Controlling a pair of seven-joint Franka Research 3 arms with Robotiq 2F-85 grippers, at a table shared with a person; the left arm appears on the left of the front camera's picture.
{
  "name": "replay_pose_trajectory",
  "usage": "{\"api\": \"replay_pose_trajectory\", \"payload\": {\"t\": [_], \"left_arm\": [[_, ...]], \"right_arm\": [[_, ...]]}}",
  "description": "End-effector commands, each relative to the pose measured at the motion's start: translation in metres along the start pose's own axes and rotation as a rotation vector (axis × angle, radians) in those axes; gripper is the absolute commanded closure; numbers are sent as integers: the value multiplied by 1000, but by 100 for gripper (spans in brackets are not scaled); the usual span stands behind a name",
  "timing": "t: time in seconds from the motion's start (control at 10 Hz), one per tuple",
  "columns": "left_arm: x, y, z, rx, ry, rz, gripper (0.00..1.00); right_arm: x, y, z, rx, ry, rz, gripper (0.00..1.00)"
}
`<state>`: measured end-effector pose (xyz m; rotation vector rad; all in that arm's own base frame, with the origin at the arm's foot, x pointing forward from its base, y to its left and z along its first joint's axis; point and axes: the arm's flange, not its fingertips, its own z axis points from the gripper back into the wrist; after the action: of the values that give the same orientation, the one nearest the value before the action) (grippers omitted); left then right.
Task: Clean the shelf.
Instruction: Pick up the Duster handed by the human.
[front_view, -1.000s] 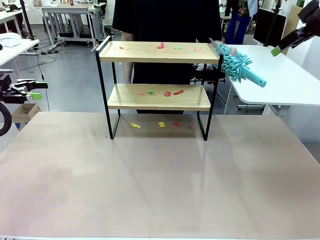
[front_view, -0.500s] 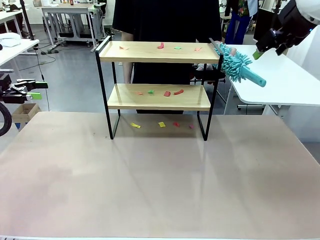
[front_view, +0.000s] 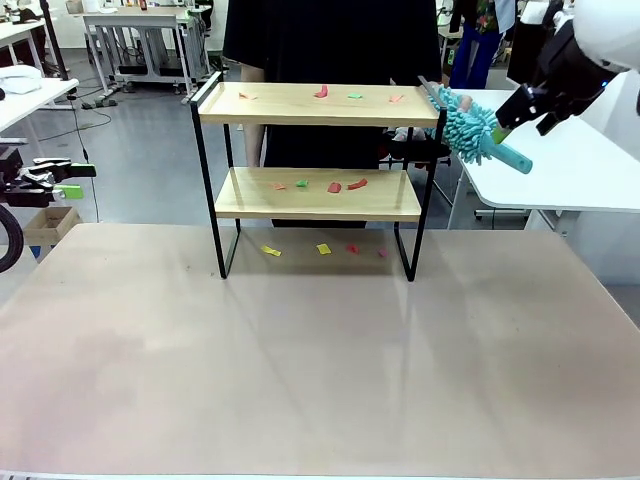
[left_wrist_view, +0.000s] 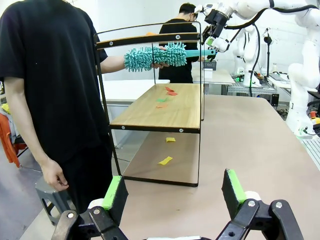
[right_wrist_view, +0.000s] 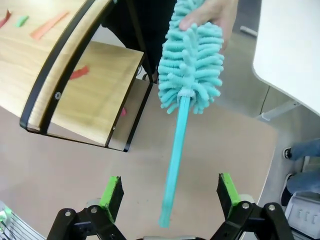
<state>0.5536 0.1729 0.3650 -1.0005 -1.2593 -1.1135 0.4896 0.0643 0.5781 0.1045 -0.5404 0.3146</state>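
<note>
The shelf (front_view: 300, 105) stands at the table's far side, with coloured paper scraps (front_view: 335, 186) on both boards and on the table beneath. A person's hand (right_wrist_view: 210, 12) holds a teal fluffy duster (front_view: 470, 125) beside the shelf's right end, handle pointing away from it. My right gripper (front_view: 522, 120) hangs open just above the handle's tip. In the right wrist view the duster (right_wrist_view: 192, 65) points its handle down between my open right gripper (right_wrist_view: 170, 197), untouched. My left gripper (front_view: 78, 180) waits open at the far left, off the table. The left wrist view shows the open left gripper (left_wrist_view: 172, 195) facing the shelf (left_wrist_view: 165, 107) end-on.
The person (left_wrist_view: 50, 75) stands right behind the shelf. A white table (front_view: 560, 160) sits at the right rear, under my right arm. A grey stool (left_wrist_view: 52, 192) is beside the person. The near half of the brown table (front_view: 320, 360) is bare.
My right gripper has come down and to the left, from the upper right corner to just above the duster's handle. The left arm, shelf and duster have stayed put.
</note>
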Motion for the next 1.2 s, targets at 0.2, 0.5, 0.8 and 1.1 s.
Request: {"api": "replay_pose_trajectory", "payload": {"t": [0.2, 0.5, 0.8, 1.1], "left_arm": [[1, 0, 0, 1, 2, -4, 0], [1, 0, 0, 1, 2, -4, 0], [1, 0, 0, 1, 2, -4, 0], [1, 0, 0, 1, 2, -4, 0]], "right_arm": [[-7, 8, -28, -32, 17, -45, 0], [-5, 7, -37, -46, 28, -62, 0], [-4, 6, -39, -75, 30, -68, 100], [-4, 6, -37, -110, 25, -101, 100]]}}
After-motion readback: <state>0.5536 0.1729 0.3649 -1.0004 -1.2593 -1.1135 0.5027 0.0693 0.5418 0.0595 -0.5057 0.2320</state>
